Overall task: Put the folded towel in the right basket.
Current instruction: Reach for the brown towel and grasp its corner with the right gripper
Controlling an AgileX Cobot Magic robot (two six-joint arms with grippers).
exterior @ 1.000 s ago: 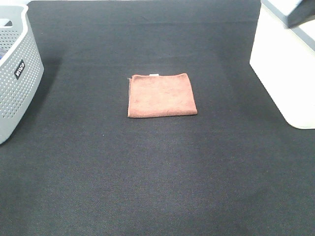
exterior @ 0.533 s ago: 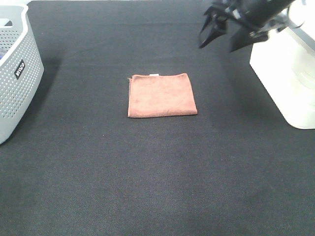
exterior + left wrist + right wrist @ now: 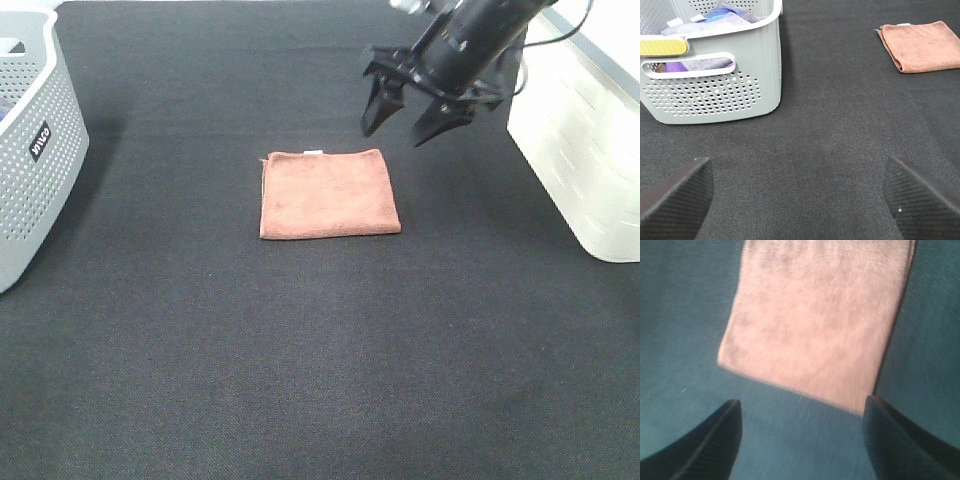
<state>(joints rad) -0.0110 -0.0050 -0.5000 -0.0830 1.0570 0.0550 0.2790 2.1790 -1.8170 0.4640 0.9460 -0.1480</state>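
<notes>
Right gripper point(image 3: 393, 137) swung closer to flat square fuzzy towel point(image 3: 328, 193); fingers wide, empty. Left gripper point(image 3: 800, 200) same.

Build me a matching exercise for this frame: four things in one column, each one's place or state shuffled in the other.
Things:
1. folded towel
2. grey basket
3. white basket
4. right gripper

Places or states:
a. open, close to the towel's corner
b. left edge of the scene, cloths inside
c. lying flat, mid-scene
d. right edge of the scene

Pairs: 1-c, 2-b, 3-d, 4-a.
</notes>
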